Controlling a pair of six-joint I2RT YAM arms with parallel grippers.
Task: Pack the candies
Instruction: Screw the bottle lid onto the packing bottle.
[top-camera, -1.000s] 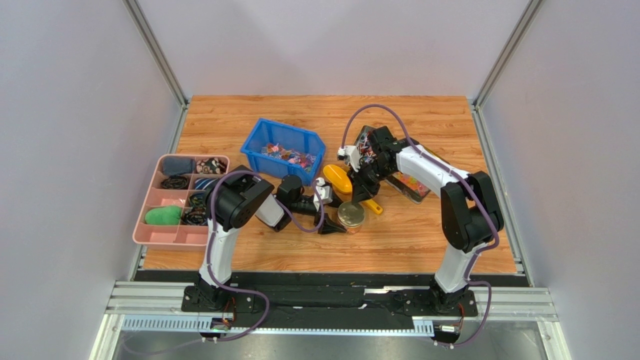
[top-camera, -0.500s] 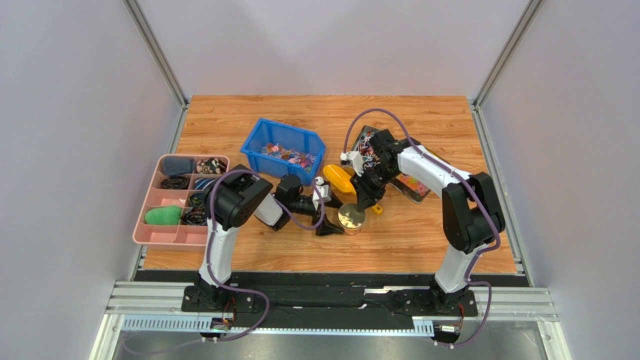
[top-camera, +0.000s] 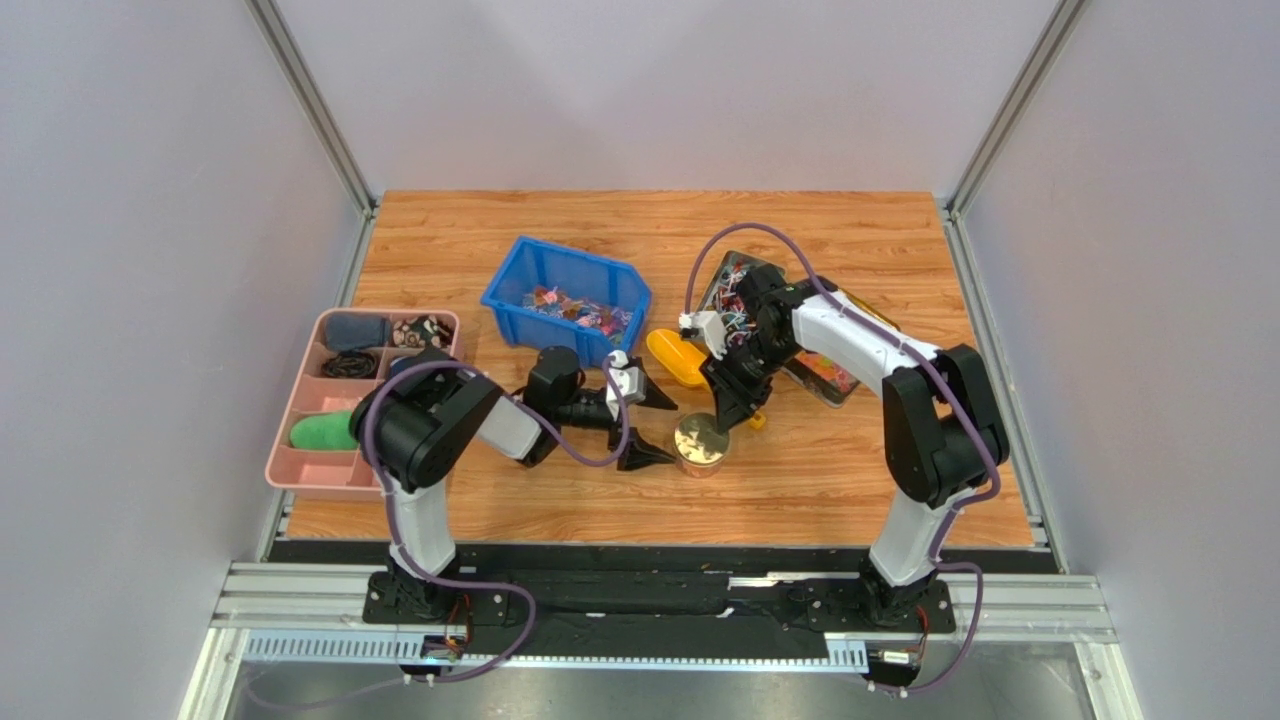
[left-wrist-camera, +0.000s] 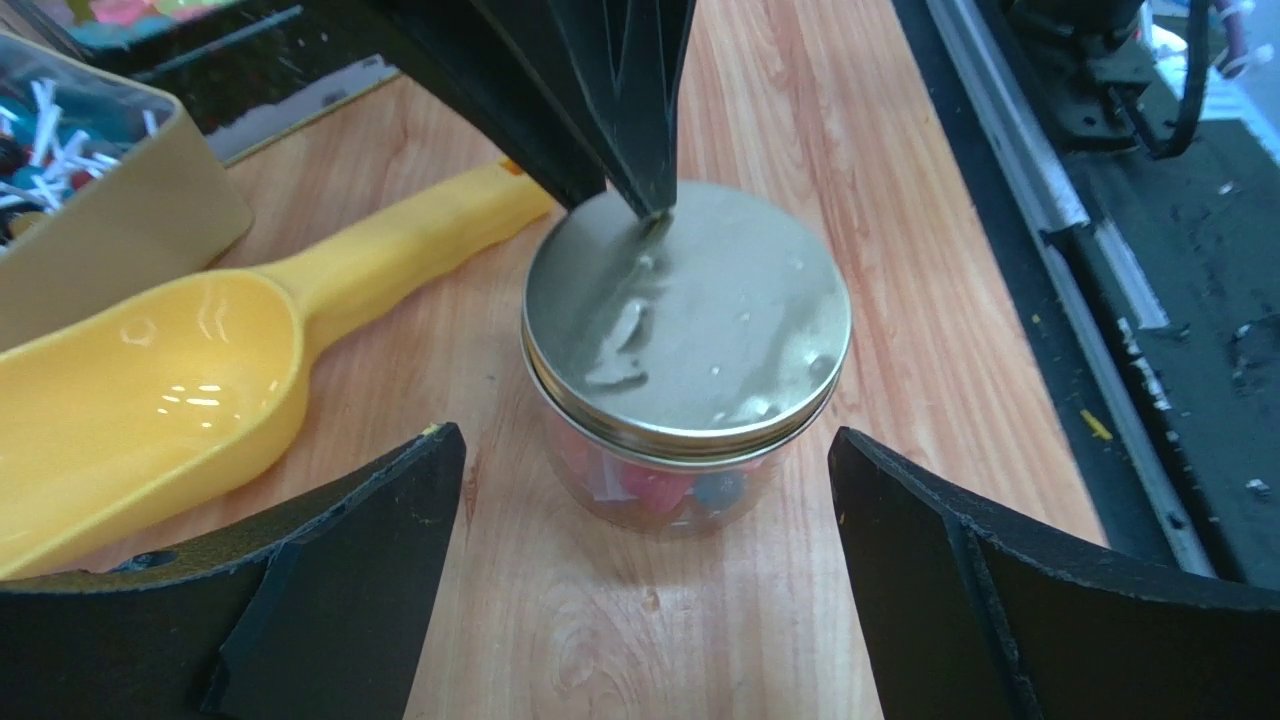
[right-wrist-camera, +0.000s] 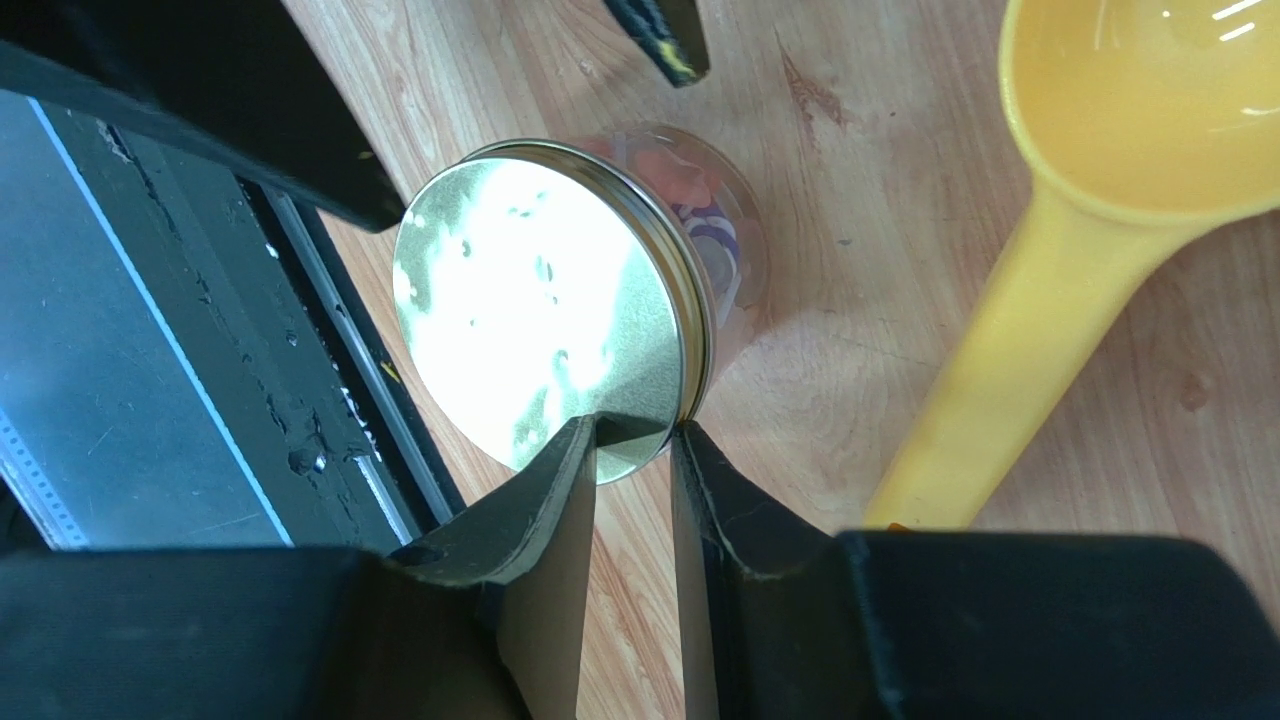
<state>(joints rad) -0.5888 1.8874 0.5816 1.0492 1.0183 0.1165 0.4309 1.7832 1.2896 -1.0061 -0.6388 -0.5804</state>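
A small clear jar (top-camera: 700, 444) with a metal lid (left-wrist-camera: 687, 315) stands on the wooden table, with pink, red and blue candies (left-wrist-camera: 654, 488) inside. My right gripper (top-camera: 733, 413) reaches down at the jar's far edge, and its fingers (right-wrist-camera: 639, 435) are closed on the lid's rim (right-wrist-camera: 534, 300). My left gripper (top-camera: 649, 428) is held low over the table, open and empty, with both jaws to the left of the jar (left-wrist-camera: 643, 438) and clear of it. More candies (top-camera: 579, 311) fill the blue bin. A yellow scoop (top-camera: 679, 360) lies empty beside the jar.
A pink divided tray (top-camera: 301, 465) with dark bands and a green lump sits at the left. A dark tray (top-camera: 824, 375) and a box of small items (top-camera: 729, 293) stand behind the right arm. The table's near edge and a black rail (left-wrist-camera: 1142, 300) run just past the jar.
My left arm has swung back to the left and its gripper has drawn away from the jar. My right gripper has shifted a little at the lid.
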